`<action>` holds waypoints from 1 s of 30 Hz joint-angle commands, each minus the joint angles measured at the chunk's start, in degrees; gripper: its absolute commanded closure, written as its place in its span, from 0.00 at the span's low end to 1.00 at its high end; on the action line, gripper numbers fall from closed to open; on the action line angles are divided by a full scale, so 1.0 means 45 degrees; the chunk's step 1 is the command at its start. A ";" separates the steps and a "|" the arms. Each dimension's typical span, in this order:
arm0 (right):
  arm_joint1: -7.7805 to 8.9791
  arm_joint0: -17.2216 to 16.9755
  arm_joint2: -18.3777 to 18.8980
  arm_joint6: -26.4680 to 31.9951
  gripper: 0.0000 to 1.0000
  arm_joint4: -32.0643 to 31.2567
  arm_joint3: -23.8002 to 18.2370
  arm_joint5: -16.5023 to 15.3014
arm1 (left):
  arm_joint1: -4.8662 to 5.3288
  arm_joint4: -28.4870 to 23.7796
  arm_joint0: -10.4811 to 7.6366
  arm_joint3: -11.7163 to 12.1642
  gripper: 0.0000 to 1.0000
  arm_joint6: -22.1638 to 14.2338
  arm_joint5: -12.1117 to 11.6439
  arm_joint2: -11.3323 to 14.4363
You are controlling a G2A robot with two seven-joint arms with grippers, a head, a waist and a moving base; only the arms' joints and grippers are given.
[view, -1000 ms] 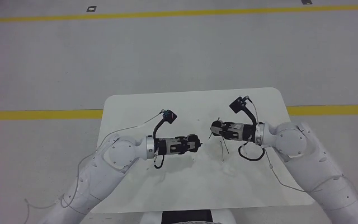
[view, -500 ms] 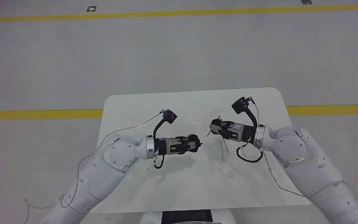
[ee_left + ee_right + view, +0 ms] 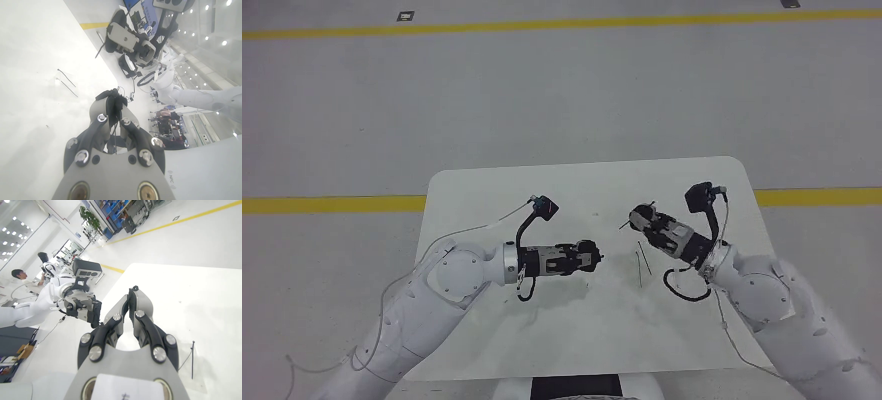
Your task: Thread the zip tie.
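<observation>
as the right gripper is pinching the zip tie at two o'clock from the clenched left gripper, it is probably needing a slow, tip-aligned approach.

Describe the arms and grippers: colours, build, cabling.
The left arm and right arm have smooth white shells with black wrist sections. Each wrist carries a black camera on a curved bracket. The left gripper and right gripper have grey metal fingers, black linkages, silver pivots and black pads. A black cable loops under the right wrist.
</observation>
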 commanded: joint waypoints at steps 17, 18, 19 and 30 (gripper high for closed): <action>-0.0119 -0.3456 0.0110 -0.5068 1.00 -0.2637 -0.1083 -0.0011 | 0.0000 0.0000 0.0000 0.0000 1.00 0.0000 0.0000 0.0000; -0.0143 -0.3426 -0.0004 -0.5195 1.00 -0.2806 -0.1029 -0.0011 | 0.0000 0.0000 0.0000 0.0000 1.00 0.0000 0.0000 0.0000; -0.0164 -0.3387 -0.0086 -0.5284 1.00 -0.2943 -0.0983 -0.0011 | 0.0000 0.0000 0.0000 0.0000 1.00 0.0000 0.0000 0.0000; -0.0338 -0.2994 -0.0617 -0.5354 1.00 -0.3182 -0.0852 0.0075 | 0.0000 0.0000 0.0000 0.0000 1.00 0.0000 0.0000 0.0000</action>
